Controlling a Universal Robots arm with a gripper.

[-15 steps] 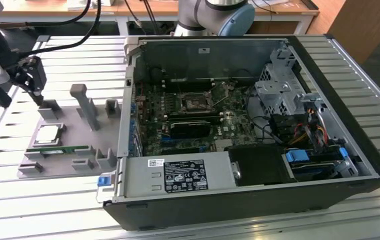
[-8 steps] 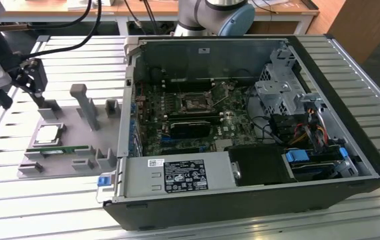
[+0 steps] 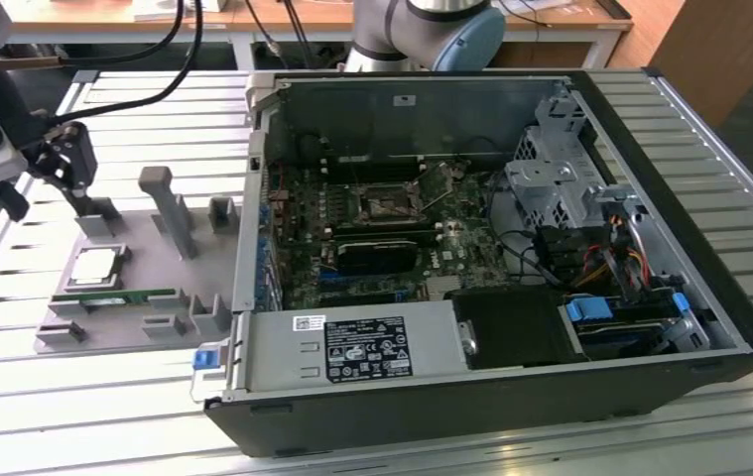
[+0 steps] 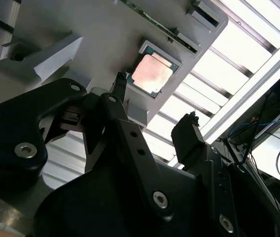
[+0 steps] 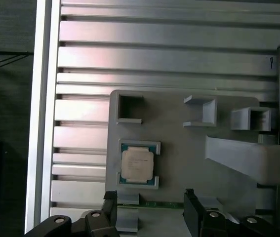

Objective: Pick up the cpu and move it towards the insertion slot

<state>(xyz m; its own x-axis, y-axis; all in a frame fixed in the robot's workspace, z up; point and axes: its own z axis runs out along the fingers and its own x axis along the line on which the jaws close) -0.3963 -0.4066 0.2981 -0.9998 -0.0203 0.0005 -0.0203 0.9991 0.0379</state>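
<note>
The cpu lies flat in its square recess on the grey tray, silver top up, with a thin green rim showing around it. It is seated level, and raised grey corners bracket it on all 4 sides. Nothing touches it.

My gripper hangs over the tray end at the exterior view's left, near the cpu but apart from it. Its jaws are spread wide and hold nothing. In the first wrist view the 2 black fingers stand well apart, and the cpu lies just beyond their tips, roughly centred on the gap between them. The second wrist view gives the same reading: cpu ahead of the tips, the tray's edge and the slatted table between the fingers, no contact.

The slot sits on the board inside the open case, a dark square socket with a metal frame. It is well apart from the cpu, towards the exterior view's right, and its recess looks unoccupied.

A green memory stick lies in the tray just beside the cpu recess, on the side nearer the exterior camera. Tray and case rest side by side on the slatted metal table.

The cpu is not yet lifted.
</note>
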